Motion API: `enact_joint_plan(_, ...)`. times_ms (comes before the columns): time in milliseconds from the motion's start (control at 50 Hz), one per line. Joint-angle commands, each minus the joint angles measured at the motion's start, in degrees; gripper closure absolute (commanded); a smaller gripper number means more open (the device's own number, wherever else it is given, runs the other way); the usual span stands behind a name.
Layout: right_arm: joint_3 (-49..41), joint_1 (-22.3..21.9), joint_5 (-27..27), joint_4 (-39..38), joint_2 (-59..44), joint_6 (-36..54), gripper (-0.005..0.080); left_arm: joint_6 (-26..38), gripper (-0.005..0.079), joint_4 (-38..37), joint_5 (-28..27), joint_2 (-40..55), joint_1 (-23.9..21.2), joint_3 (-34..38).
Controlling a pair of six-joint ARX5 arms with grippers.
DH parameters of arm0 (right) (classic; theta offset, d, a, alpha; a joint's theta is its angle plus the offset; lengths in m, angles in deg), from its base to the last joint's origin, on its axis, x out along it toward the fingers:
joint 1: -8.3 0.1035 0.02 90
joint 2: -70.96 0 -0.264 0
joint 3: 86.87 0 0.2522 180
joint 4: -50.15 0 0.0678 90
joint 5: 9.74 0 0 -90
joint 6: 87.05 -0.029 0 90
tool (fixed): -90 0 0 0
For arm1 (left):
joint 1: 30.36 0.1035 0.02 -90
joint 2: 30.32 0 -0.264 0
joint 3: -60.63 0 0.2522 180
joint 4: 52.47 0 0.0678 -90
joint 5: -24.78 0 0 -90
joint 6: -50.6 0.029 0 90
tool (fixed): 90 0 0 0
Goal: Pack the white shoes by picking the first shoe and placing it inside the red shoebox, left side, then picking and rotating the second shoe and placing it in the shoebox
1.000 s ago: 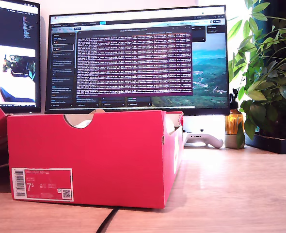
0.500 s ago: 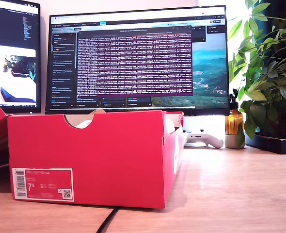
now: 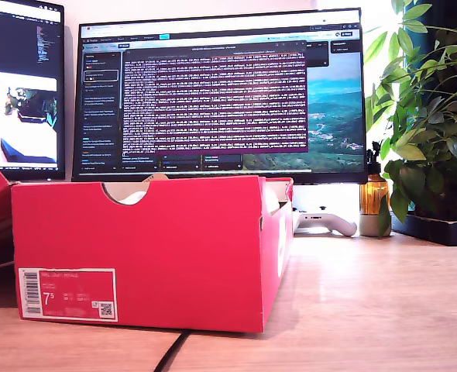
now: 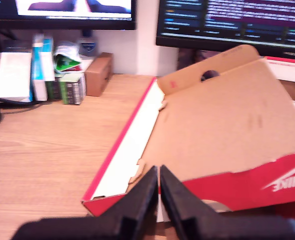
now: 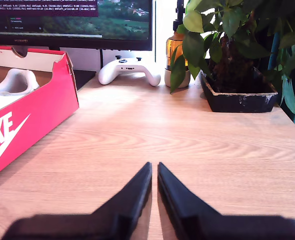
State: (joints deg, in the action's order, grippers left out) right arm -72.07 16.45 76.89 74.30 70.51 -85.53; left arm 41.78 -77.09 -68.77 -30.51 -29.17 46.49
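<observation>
With a white shoe (image 5: 10, 82) already lying in the red shoebox (image 3: 147, 252) on the tabletop (image 3: 368, 310), your first gripper (image 4: 159, 181) and second gripper (image 5: 154, 176) hang empty, jaws nearly closed, so packing looks finished or awaits checking the second shoe.

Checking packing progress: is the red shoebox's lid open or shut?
Open. The red shoebox has no lid over its top, its lid lies flipped back, and a white shoe shows inside.
</observation>
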Motion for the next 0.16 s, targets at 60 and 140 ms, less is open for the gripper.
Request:
enact_joint_plan(60, -0.5, 0.09, 0.2, -0.48, 0.35, -0.2, 0.0759, -0.2, 0.0761, -0.76, -0.61, -0.5, 0.15, 1.86)
enact_joint_plan(140, -0.5, 0.09, 0.2, -0.48, 0.35, -0.2, 0.076, -0.2, 0.0761, -0.76, -0.52, -0.5, 0.15, 1.86)
